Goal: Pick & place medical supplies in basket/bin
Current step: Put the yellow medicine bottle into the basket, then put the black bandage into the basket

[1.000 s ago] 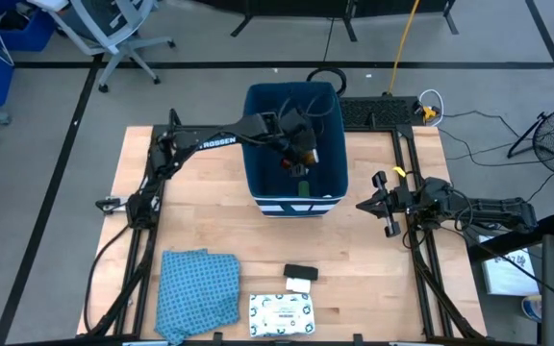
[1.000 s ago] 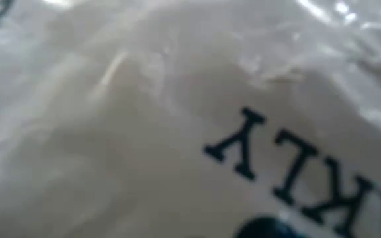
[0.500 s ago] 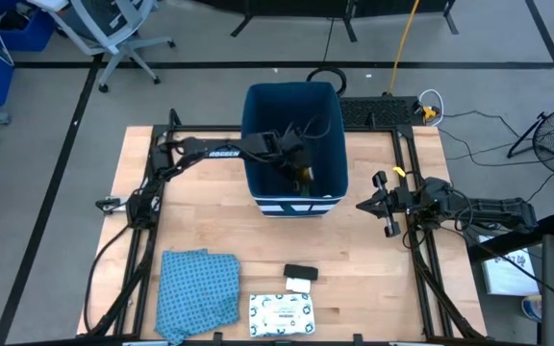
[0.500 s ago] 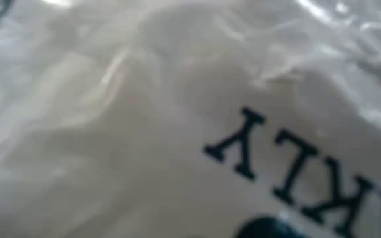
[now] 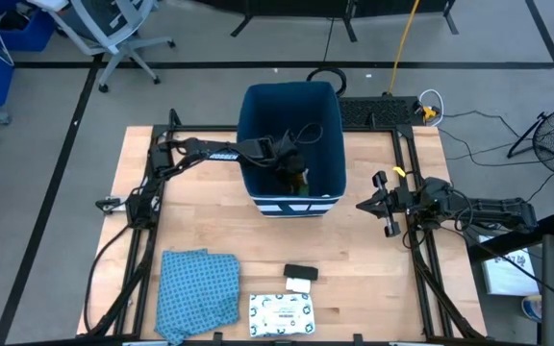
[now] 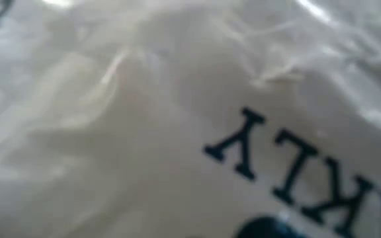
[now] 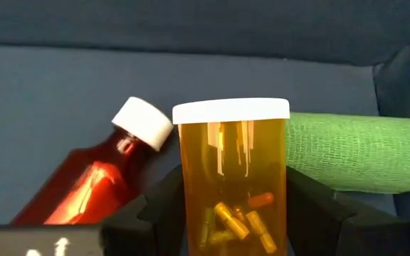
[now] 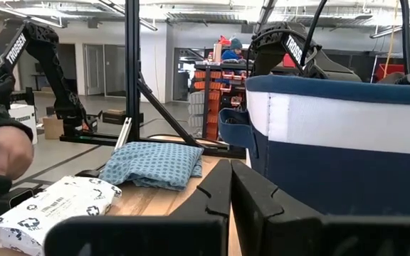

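Observation:
My left gripper (image 5: 294, 173) is down inside the dark blue bin (image 5: 327, 125), shut on an orange pill bottle (image 7: 232, 178) with a white cap. Behind the bottle, a red bottle (image 7: 91, 186) with a white cap and a green bandage roll (image 7: 358, 153) lie on their sides on the bin's blue inside. My right gripper (image 5: 388, 205) waits shut over the table's right part, beside the bin (image 8: 347, 142). A white green-printed pouch (image 5: 282, 312), a black piece (image 5: 300, 271) and a small white box (image 5: 298, 284) lie on the table near its near edge. My left gripper pinches the orange pill bottle between its two fingers (image 7: 159, 206), one on each side of the clear body (image 7: 232, 213) below the white cap (image 7: 230, 110). It reaches down into the bin from above. The bottle's lower end is cut off by the picture's edge.
A blue patterned cloth (image 5: 197, 288) lies at the table's near left. The white pouch (image 6: 177, 132) fills the low view and hides all else there. Bare wood lies between the bin and the near items. A person's hand (image 8: 2, 153) shows in the right wrist view.
My left gripper has gone down from above the bin's rim into the bin, toward its near wall, carrying the orange bottle with it. The right arm has kept still.

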`<state>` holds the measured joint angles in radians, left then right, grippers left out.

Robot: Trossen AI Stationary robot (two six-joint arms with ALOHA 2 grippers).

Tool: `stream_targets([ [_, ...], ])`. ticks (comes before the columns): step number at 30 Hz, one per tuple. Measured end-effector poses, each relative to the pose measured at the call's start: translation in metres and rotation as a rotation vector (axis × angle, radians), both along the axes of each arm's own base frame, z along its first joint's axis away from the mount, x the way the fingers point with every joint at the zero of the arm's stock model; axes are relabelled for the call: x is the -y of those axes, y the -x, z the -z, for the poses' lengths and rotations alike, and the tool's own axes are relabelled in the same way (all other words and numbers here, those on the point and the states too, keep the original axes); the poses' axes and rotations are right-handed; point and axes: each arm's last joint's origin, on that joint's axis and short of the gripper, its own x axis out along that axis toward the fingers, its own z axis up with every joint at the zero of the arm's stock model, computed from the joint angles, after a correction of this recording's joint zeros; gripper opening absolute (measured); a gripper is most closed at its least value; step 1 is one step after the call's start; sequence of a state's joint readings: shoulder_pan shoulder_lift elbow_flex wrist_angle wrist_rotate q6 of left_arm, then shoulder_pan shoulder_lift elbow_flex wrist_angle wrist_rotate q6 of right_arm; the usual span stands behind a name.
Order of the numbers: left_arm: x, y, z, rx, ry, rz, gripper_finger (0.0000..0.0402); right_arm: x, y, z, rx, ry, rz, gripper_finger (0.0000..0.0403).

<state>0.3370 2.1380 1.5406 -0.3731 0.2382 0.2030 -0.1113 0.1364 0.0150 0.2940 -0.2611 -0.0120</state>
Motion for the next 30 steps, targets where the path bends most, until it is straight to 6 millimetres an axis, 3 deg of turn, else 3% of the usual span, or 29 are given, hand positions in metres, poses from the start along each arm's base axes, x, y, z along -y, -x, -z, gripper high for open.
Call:
stream_targets([
  [8,0.001,-0.004,-0.003,0.045,-0.013,0.007,0.0202,0.0,0.0,0.0,0.0,0.0,0.001,0.0],
  [17,-0.001,-0.013,-0.017,0.116,-0.036,0.04,0.0277,0.0,0.0,0.0,-0.001,0.0,0.001,0.0],
  [22,0.0,-0.025,-0.055,0.154,-0.076,0.071,0.0311,0.0,0.0,0.0,-0.001,0.0,0.001,0.0],
  [30,0.01,-0.029,-0.151,0.141,-0.234,0.06,0.0327,0.0,0.0,0.001,-0.016,-0.009,-0.002,0.0],
])
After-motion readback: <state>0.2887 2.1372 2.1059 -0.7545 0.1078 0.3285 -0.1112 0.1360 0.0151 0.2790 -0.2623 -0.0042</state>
